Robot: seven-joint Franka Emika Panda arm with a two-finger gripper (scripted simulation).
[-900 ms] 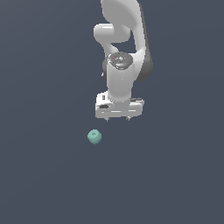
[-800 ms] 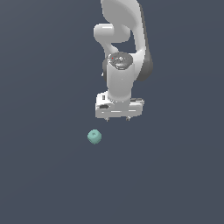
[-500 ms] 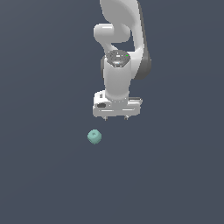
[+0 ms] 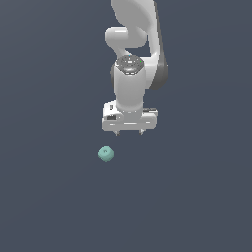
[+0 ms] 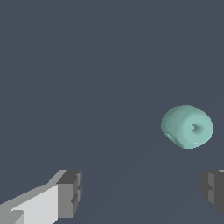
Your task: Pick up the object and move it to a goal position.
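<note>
Exterior view: white arm hangs down over a flat, uniform dark grey-blue worktop (image 4: 44, 197). Wrist section vertical, pincer (image 4: 129, 132) at its lower end, pointing straight down. Two short dark fingertips (image 4: 116, 132) show under the white pincer body, set apart from each other with a clear gap between them.

Wrist view: pincer (image 5: 142, 190) spread wide. One finger (image 5: 69, 192) and the other at the opposite edge of the picture, bare worktop between them. Nothing held, nothing touching the pads. State: open, empty.

Object (image 4: 106, 153): small teal-green ball, lumpy, resting on the worktop. In the exterior view it lies lower in the picture than the pincer and toward the exterior view's left, apart from the fingertips, not between them.

Object (image 5: 187, 126) in the wrist view: slightly flattened round shape, a little wider than tall, so the long axis is weak, running roughly along the line that joins the two fingers. Small dark dimple faces the wrist camera, sitting off-centre on the visible face. In the exterior view the dimple shows as a faint mark on the upper face, near centre. The object lies nearer the finger at the picture's edge than the other one.
</note>
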